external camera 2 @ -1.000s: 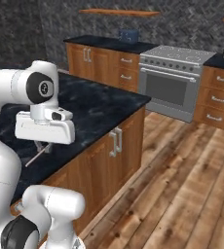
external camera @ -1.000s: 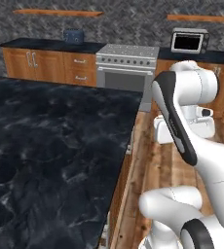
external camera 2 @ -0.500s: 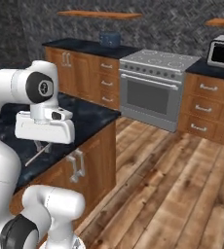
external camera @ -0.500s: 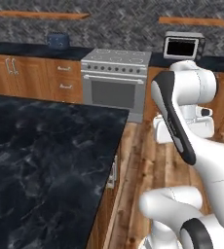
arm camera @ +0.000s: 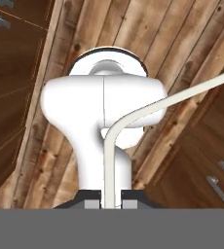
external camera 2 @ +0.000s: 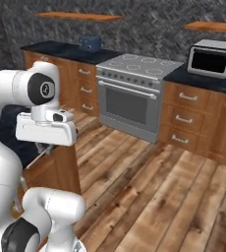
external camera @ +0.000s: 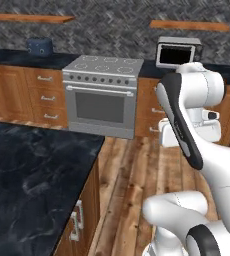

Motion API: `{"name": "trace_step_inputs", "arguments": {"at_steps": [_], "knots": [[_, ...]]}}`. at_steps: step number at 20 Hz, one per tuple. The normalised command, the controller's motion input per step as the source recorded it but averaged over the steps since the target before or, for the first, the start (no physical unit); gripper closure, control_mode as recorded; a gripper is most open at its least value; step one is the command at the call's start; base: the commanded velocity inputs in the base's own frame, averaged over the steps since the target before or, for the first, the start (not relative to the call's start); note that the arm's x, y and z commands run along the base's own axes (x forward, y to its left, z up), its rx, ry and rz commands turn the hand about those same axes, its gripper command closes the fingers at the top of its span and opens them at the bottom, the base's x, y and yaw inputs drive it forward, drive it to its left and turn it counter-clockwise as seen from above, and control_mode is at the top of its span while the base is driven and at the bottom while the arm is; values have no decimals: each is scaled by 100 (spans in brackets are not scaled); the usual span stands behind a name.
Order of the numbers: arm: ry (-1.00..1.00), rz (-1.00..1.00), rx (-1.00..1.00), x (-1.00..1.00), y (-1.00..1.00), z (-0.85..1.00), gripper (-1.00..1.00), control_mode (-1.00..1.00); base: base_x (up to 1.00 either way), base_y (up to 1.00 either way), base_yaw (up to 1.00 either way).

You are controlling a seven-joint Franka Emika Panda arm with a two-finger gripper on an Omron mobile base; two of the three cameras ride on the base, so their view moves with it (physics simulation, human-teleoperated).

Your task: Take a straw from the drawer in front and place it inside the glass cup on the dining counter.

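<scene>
A: The claw (arm camera: 112, 204) is clamped shut on the straw (arm camera: 109, 160), pinching it near one end. The rest curves away over the wooden floor (arm camera: 182, 44).

B: It looks light, thin and easily crushed or knocked askew. I think an end grip suits lowering it in. The dining counter (external camera: 32, 185) lies beside the arm.

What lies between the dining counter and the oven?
Bare wooden floor lies between the dining counter and the oven; nothing stands on that stretch. The left base view shows it.
</scene>
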Motion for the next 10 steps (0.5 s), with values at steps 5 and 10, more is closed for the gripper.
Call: {"name": "trace_step_inputs", "arguments": {"at_steps": [5, 10], "knots": [[0, 0, 0, 0, 0, 0, 100, 100, 86, -30, 13], [0, 0, 0, 0, 0, 0, 100, 100, 90, -41, 34]]}}
